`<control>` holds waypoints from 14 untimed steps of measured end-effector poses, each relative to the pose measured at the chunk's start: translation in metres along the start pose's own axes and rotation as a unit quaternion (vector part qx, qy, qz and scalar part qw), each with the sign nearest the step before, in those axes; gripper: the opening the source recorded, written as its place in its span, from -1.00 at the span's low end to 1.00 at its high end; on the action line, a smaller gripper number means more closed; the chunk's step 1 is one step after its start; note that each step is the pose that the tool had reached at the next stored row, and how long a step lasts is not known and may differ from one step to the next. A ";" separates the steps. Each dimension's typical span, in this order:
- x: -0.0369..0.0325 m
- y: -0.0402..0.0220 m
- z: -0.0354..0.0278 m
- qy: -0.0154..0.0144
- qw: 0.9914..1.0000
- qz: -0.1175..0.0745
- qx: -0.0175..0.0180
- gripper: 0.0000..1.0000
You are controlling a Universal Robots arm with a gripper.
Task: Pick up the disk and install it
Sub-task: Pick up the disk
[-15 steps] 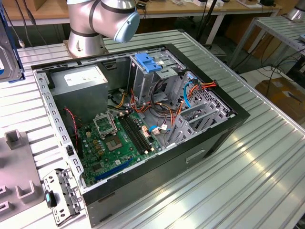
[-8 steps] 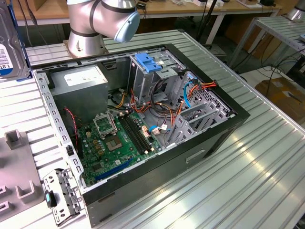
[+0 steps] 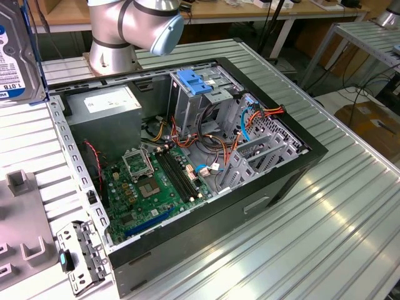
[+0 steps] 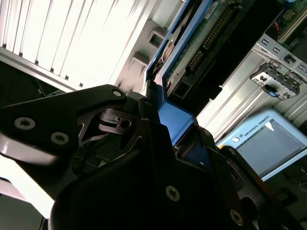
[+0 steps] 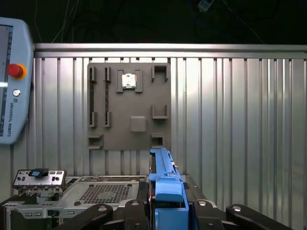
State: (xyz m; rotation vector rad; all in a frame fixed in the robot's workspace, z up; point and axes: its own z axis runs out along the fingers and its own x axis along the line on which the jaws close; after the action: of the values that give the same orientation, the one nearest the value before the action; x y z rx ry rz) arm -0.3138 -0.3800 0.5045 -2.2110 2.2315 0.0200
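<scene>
Exterior view: disk (image 3: 15, 59) upright by far corner of case (image 3: 281, 181), on exterior view's left of it. Grey plate (image 3: 25, 244) on table beside case's near end, same side. Case open; motherboard (image 3: 156, 187) inside, cage (image 3: 197, 84) toward far wall. Both wrist views: gripper (image 5: 168, 206) clenched on disk, edge-on between fingers.

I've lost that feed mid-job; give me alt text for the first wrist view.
The gripper is shut on the disk, held on edge with its blue side rail toward the camera. Beyond it a grey holder plate lies on the ribbed metal table, with a control tablet beside the plate.
</scene>
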 end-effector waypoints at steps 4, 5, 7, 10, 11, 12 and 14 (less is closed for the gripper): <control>0.0000 -0.0057 -0.0001 0.000 1.000 0.000 0.000 -0.26; 0.0000 -0.0069 -0.0001 0.000 1.000 0.000 0.000 -0.26; -0.0001 -0.0093 -0.0001 0.000 1.000 0.000 -0.001 -0.26; -0.0001 -0.0130 -0.0001 0.000 1.000 0.000 -0.001 -0.26; -0.0001 -0.0143 -0.0001 0.000 1.000 0.000 -0.001 -0.26; -0.0001 -0.0162 -0.0002 0.000 1.000 0.000 -0.001 -0.26; -0.0001 -0.0211 -0.0002 0.000 1.000 0.001 -0.001 -0.26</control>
State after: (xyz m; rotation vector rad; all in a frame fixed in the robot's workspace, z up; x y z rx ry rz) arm -0.2927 -0.3801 0.5045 -2.2109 2.2339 0.0225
